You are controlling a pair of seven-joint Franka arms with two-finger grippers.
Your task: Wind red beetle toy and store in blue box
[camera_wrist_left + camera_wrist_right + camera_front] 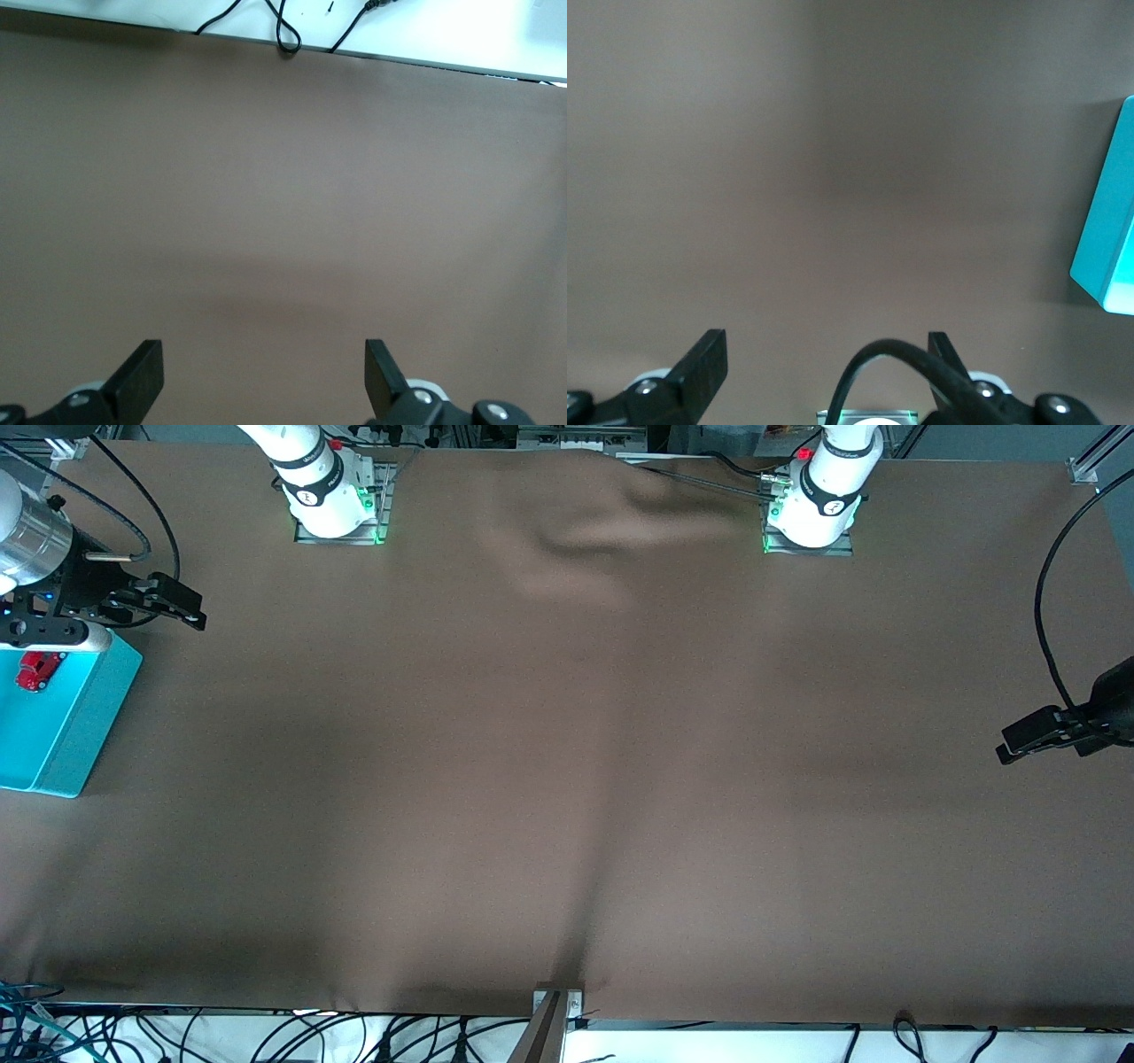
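With the tiny glossy red beetle toy car (38,670) already lying inside the large turquoise open-top box (84,726) at the right arm's end of the table, both the right gripper (182,605) and left gripper (1028,740), wide open and empty, best hang clear of it.

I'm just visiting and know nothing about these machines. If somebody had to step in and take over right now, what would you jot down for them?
Left gripper: open and empty, in the air over the tablecloth at the left arm's end of the table; that arm is waiting.
Right gripper: open and empty, over the cloth just beside the blue box, at the right arm's end.
Red beetle toy: lying inside the blue box, partly under the right arm's wrist.
Done: the toy is stored in the box. Whether it was wound cannot be told from here.
Left: apparently nothing but moving the arms clear.
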